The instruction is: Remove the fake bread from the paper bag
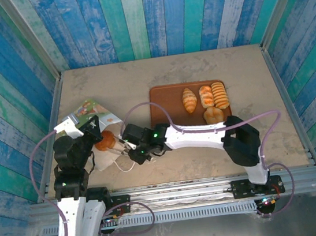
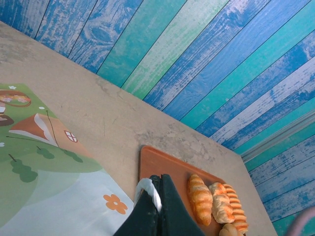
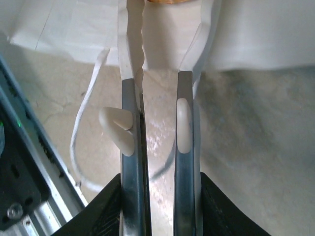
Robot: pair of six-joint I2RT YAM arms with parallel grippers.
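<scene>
Paper bag (image 1: pixel 90 112) mouth faces right — left fingers (image 2: pixel 172 211) clamp handle (image 2: pixel 147 189); right fingers (image 3: pixel 184 128) — grip unclear.

1. The bare tabletop (image 1: pixel 112 80) along the back wall is lying open, and so is the right side past the tray (image 1: pixel 165 102).
2. The right arm (image 1: pixel 201 135) is lying across the near strip, blocking the way between the near edge and the tray.
3. The paper bag (image 1: pixel 90 112) is sitting close to the left plank wall (image 1: pixel 22 101), with the left gripper (image 1: pixel 95 126) crowding its near end.
4. The fake bread (image 1: pixel 189 100) is taking up the tray's right half.
</scene>
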